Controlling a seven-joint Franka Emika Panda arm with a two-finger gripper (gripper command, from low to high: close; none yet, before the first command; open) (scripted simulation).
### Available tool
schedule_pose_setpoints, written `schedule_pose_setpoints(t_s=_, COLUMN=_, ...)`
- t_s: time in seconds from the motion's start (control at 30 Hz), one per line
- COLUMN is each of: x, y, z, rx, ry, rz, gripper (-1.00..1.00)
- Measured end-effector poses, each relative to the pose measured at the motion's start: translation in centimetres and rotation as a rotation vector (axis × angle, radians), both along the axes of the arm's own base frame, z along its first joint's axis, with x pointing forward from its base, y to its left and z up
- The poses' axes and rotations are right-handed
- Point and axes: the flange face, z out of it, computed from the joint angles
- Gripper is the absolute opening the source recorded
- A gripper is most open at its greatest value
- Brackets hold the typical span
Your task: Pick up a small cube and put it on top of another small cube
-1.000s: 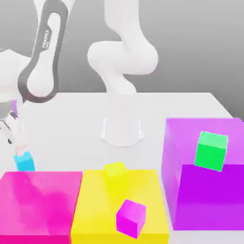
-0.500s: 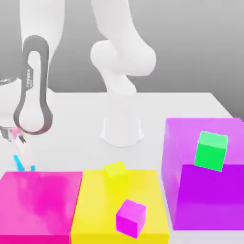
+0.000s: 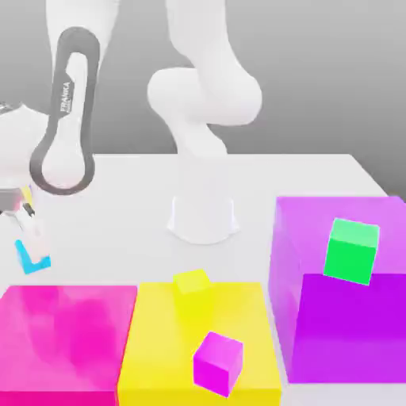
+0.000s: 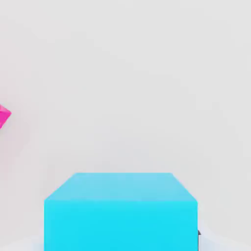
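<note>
Gripper (image 3: 32, 238): positioned low at the exterior view's left edge, fingers drawn in tight on the cyan cube (image 3: 30, 258). The cube sits between the fingers, tilted, its lower corner close to the white table (image 3: 119, 214); whether it touches the surface cannot be told. In the hand view the cyan cube (image 4: 120, 211) sits close before the camera, with a sliver of one finger (image 4: 199, 240) against its side and a magenta corner (image 4: 3, 115) visible at the frame's edge.

Location of cube: just behind the near-left magenta block (image 3: 67, 337), apart from it.

Other items, exterior view: a yellow block (image 3: 162, 333) lies beside the magenta block, touching it. On the yellow block rest a small yellow cube (image 3: 192, 284) near its back edge and a small magenta cube (image 3: 218, 362) near its front. At the exterior view's right stands a taller purple block (image 3: 305, 238), with a green cube (image 3: 350, 250) sitting on its top near the front edge. The arm's base (image 3: 203, 218) stands at the table's centre, behind the blocks.
</note>
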Motion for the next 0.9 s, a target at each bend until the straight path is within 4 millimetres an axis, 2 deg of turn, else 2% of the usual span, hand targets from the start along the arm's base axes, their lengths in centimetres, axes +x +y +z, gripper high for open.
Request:
schedule_pose_setpoints(t_s=0.03, x=-0.1, y=0.1, z=0.4, rx=0.004, ry=0.000, rz=-0.001, gripper=-1.00)
schedule_pose_setpoints(t_s=0.1, x=2.7, y=2.4, z=1.0, rx=0.036, ry=-0.014, rz=0.130, gripper=-1.00)
schedule_pose_setpoints(t_s=0.13, x=5.0, y=4.4, z=1.4, rx=0.055, ry=-0.023, rz=0.239, gripper=-1.00)
schedule_pose_setpoints(t_s=0.23, x=9.9, y=10.2, z=3.0, rx=0.102, ry=-0.047, rz=0.548, gripper=-1.00)
schedule_pose_setpoints(t_s=0.37, x=13.4, y=16.7, z=5.9, rx=0.123, ry=-0.063, rz=0.906, gripper=-1.00)
schedule_pose_setpoints(t_s=0.5, x=15.3, y=23.5, z=9.0, rx=0.101, ry=-0.051, rz=1.257, gripper=-1.00)
schedule_pose_setpoints(t_s=0.63, x=15.7, y=30.3, z=11.8, rx=0.035, ry=-0.011, rz=1.609, gripper=-1.00)
schedule_pose_setpoints(t_s=0.7, x=15.7, y=31.8, z=10.6, rx=0.017, ry=0.001, rz=1.686, gripper=-1.00)
schedule_pose_setpoints(t_s=0.8, x=15.6, y=32.2, z=7.4, rx=0.009, ry=0.006, rz=1.708, gripper=-1.00)
schedule_pose_setpoints(t_s=0.83, x=15.6, y=32.2, z=6.9, rx=0.008, ry=0.007, rz=1.709, gripper=1.00)
schedule_pose_setpoints(t_s=0.9, x=15.6, y=32.2, z=6.9, rx=0.008, ry=0.007, rz=1.709, gripper=1.00)
